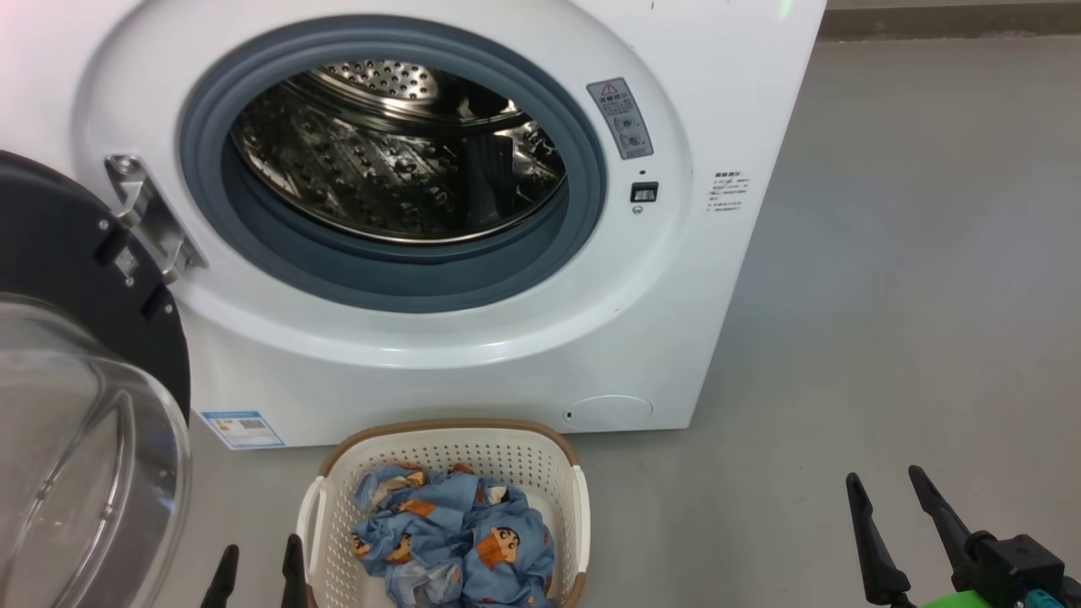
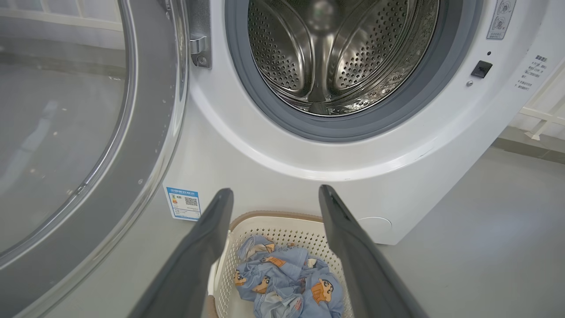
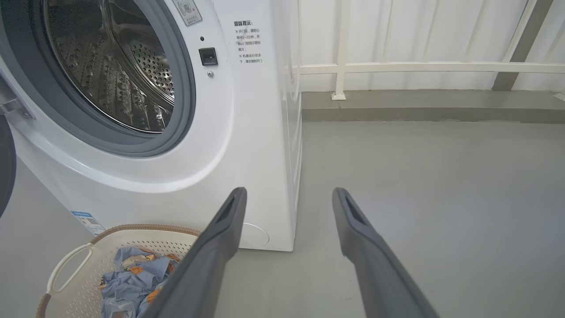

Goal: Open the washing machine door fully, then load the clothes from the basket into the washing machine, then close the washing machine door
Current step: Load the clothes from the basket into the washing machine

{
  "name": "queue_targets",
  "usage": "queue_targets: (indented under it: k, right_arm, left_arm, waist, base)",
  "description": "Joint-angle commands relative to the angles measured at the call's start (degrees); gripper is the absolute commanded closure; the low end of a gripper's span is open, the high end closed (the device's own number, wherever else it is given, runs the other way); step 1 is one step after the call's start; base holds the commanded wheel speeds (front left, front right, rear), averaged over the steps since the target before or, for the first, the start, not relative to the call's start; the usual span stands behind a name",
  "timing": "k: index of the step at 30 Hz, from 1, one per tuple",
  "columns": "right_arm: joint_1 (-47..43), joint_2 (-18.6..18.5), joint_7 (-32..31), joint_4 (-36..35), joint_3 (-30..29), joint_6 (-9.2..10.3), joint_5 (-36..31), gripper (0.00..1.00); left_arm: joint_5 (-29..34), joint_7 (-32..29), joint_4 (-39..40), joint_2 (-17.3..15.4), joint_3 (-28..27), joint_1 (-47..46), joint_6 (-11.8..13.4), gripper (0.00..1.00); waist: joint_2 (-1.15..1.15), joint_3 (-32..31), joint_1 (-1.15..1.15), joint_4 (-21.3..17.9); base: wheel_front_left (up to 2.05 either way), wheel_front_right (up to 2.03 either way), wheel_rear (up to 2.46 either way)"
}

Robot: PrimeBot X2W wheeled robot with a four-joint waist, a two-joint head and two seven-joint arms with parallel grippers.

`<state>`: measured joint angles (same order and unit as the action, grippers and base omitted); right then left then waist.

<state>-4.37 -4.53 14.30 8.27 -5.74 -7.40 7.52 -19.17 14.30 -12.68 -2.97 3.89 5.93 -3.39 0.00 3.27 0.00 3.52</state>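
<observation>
Door (image 1: 51,245) swung open. Clothes (image 1: 456,540) bunched in basket (image 1: 448,427), on floor (image 1: 887,295) before washer (image 1: 718,279). Likely soft, light, will drape; pinch top crumpled fold at pile centre. Left gripper (image 1: 259,561) and right gripper (image 1: 885,490) both spread wide, empty.

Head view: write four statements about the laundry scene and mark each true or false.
1. The washing machine door stands open. True.
2. The clothes lie inside the drum. False: they lie in the basket; the drum shows none.
3. The left gripper and right gripper are both open, holding nothing. True.
4. The basket sits on top of the washing machine. False: it sits on the floor before it.
</observation>
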Motion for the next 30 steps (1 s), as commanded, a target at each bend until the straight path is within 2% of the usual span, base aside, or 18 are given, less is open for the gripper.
queue_targets:
  k: [1, 10, 18, 30]
  right_arm:
    - [1.9, -0.7, 0.7, -1.3, 1.5, -0.09, -0.2, 0.0]
    - [3.6, -0.6, 0.7, -1.6, 2.0, -0.09, -0.2, 0.0]
    - [6.1, 0.0, 0.7, -2.1, 2.3, -0.09, -0.4, 0.0]
    - [11.0, 1.2, 0.7, -3.4, 3.7, -0.09, -0.3, 0.0]
  left_arm:
    - [0.0, 0.7, 1.6, -0.1, -1.7, -0.7, -0.6, 0.0]
    - [0.1, 0.7, 2.0, 0.0, -1.0, -1.9, -1.0, 0.0]
    - [0.8, 0.4, -0.8, -0.7, 0.2, -5.4, -1.4, 0.0]
    - [-0.1, -4.5, -13.1, -3.2, 3.1, -15.1, -3.0, 0.0]
  waist:
    - [0.0, 0.1, 0.0, -0.1]
    - [0.0, 2.9, 0.0, -2.2]
    - [0.0, 7.9, 0.0, -5.9]
    - [0.0, 16.0, 0.0, -13.4]
  base:
    - [0.0, 0.0, 0.0]
    - [0.0, 0.0, 0.0]
    - [0.0, 0.0, 0.0]
    - [0.0, 0.0, 0.0]
